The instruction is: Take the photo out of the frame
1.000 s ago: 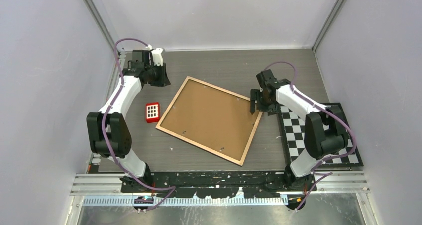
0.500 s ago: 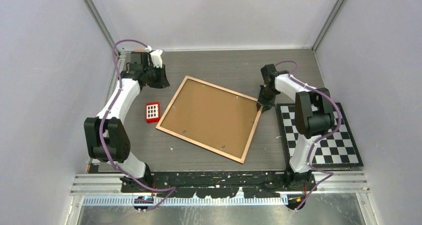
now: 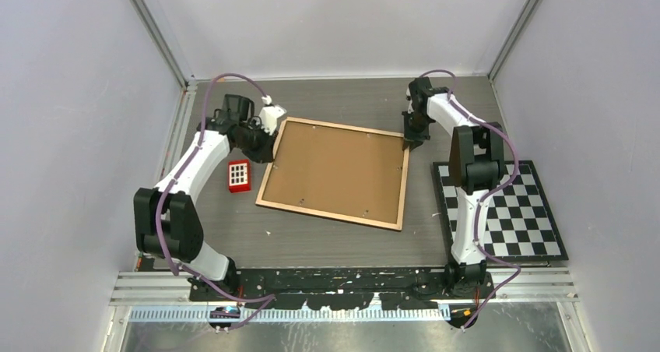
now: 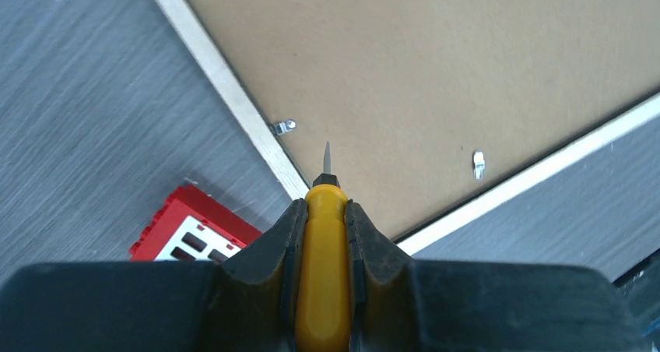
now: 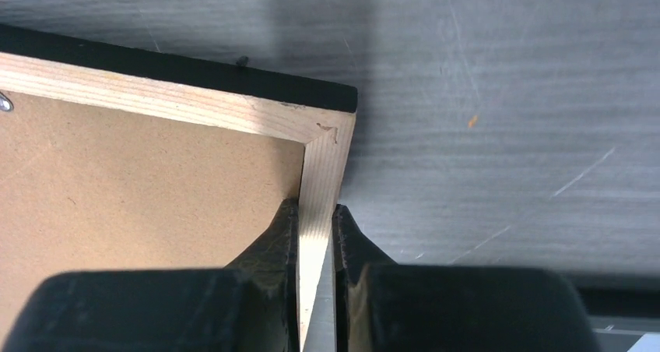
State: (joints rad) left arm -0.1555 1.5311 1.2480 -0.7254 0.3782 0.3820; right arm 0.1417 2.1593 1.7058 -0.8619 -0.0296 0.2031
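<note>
Face-down frame [image 3: 335, 173], front hidden against the table [image 3: 350, 243], cropped in both wrist views, red block [image 4: 194, 231] partly hidden behind the left gripper [image 4: 325, 208], yellow-handled tool [image 4: 325, 274] cut off at the bottom edge, clips [image 4: 284, 126] mere specks from above.

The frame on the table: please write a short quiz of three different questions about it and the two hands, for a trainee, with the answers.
1. Fill the gap: the left hand holds a tool with a ____ handle and a thin metal tip.
2. True or false: the frame lies with its brown back facing down onto the table.
3. Which hand is shut on the frame's light wooden edge, near a corner?
A) the left hand
B) the right hand
C) neither hand

Key: 1 yellow; 2 false, the brown back faces up; 3 B.
</note>
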